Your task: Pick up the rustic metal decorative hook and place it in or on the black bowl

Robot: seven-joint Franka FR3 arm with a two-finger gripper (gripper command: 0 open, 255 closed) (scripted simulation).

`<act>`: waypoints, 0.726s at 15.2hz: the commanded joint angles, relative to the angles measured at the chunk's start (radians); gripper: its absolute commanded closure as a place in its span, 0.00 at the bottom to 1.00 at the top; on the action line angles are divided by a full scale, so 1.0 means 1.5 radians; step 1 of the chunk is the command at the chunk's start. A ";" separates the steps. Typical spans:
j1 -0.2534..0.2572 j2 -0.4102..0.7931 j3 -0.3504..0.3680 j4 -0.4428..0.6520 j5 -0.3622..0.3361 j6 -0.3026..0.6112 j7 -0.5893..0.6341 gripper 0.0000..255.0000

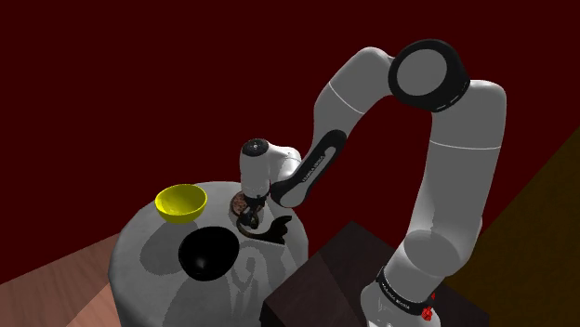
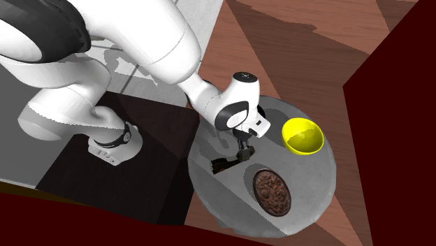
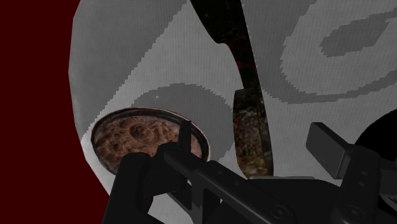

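Shoulder view: gripper (image 1: 249,223) low over the round grey table (image 1: 149,241), dark hook (image 1: 271,227) lying at its tip, near the black bowl (image 1: 206,253); second exterior view: hook flat on the table; wrist view: jaws spread, hook between them, not clasped.

Both exterior views look down on one round table (image 1: 139,265).

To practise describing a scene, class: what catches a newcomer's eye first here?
The bright yellow bowl stands out on the round grey table. The big white arm bends over it, its black end effector low above a dark mottled elongated hook lying near a dark round bowl.
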 commanded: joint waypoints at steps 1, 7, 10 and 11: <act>0.000 0.001 0.000 0.000 -0.001 0.000 0.000 0.00; 0.000 0.000 0.000 0.000 0.000 0.000 0.000 1.00; 0.000 0.001 0.000 0.000 -0.001 0.000 0.001 1.00; 0.000 0.001 0.000 0.000 -0.001 0.000 0.001 1.00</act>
